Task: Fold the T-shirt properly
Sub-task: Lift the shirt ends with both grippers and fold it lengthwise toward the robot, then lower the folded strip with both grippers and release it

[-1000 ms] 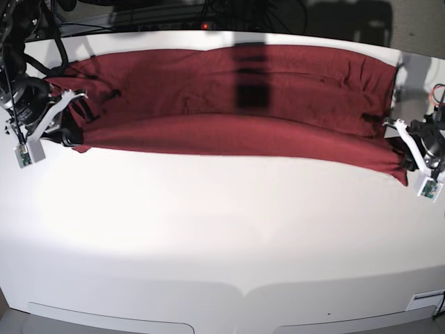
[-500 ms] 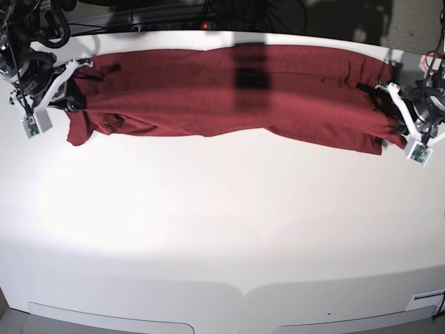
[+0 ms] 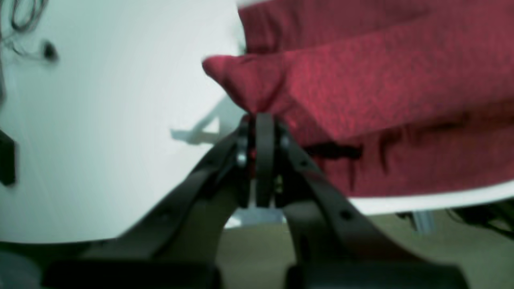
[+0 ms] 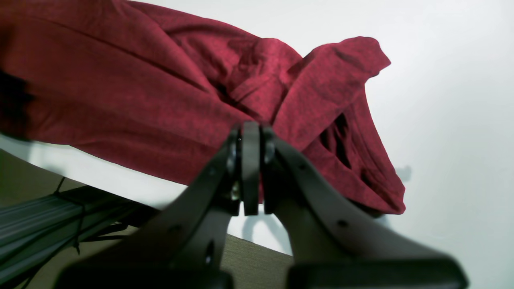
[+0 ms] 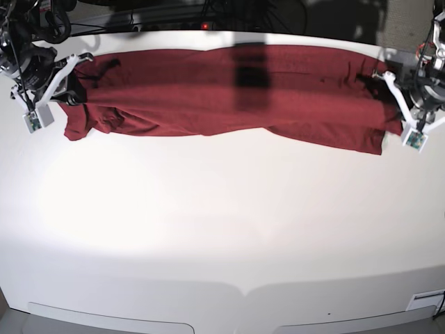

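Observation:
The maroon T-shirt (image 5: 229,90) lies as a long band across the far side of the white table (image 5: 222,229), with its near long edge folded over onto itself. My left gripper (image 5: 393,111) is at the band's right end and is shut on a pinched fold of the shirt (image 3: 361,80), as the left wrist view (image 3: 259,120) shows. My right gripper (image 5: 72,97) is at the band's left end and is shut on bunched shirt fabric (image 4: 160,88), as the right wrist view (image 4: 249,128) shows. A loose flap (image 5: 75,125) hangs toward the front at the left end.
The table's far edge (image 5: 292,38) runs just behind the shirt, with cables and dark equipment (image 5: 174,14) beyond it. The table's edge and the floor below show in both wrist views. A dark shadow stripe (image 5: 249,69) crosses the shirt's middle.
Both grippers have carried the shirt's near edge away toward the far side of the table. The band is narrower and lies farther back. Both stay shut on the fabric.

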Controlling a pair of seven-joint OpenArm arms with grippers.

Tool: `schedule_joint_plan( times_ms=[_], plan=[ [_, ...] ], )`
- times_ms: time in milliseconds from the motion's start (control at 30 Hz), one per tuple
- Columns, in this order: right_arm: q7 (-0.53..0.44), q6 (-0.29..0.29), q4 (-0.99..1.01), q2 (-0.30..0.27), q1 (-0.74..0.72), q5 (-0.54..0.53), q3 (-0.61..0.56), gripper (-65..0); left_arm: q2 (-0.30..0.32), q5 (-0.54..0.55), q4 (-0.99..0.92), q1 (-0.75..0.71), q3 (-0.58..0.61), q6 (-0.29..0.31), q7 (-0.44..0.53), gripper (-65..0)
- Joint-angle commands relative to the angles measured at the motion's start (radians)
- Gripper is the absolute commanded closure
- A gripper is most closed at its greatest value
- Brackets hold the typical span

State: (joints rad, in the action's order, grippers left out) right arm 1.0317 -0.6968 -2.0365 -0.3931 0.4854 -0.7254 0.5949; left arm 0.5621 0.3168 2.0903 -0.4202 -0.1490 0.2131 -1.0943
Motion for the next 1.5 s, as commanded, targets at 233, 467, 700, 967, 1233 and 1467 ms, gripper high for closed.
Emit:
schedule_joint_plan(
  times_ms=[233, 467, 700, 967, 1233, 1467],
  plan=[
    [-0.055, -0.001, 0.042, 0.0, 0.003, 0.071, 0.008, 0.0, -0.011, -0.002, 0.018, -0.095, -0.009, -0.003, 0.13, 0.0],
    [-0.136, -0.001, 0.204, -0.001, -0.003, 0.071, 0.008, 0.0, -0.033, -0.006, 0.017, -0.093, -0.009, -0.003, 0.183, 0.0],
    [-0.209, -0.001, 0.315, -0.001, -0.01, 0.1, 0.008, 0.0, -0.033, -0.006, 0.017, -0.092, -0.009, -0.003, 0.193, 0.0],
    [-0.243, -0.001, 0.331, 0.0, -0.037, 0.12, 0.008, 0.0, -0.033, -0.006, -0.044, -0.092, -0.009, -0.003, 0.206, 0.0],
    [-0.246, -0.001, 0.332, 0.0, -0.036, 0.12, 0.008, 0.0, -0.033, -0.006, -0.127, -0.092, -0.009, -0.003, 0.206, 0.0],
    [-0.248, -0.001, 0.332, 0.0, -0.036, 0.12, 0.008, -22.2, -0.033, -0.006, -0.127, -0.092, -0.009, -0.003, 0.206, -11.9]
  ],
)
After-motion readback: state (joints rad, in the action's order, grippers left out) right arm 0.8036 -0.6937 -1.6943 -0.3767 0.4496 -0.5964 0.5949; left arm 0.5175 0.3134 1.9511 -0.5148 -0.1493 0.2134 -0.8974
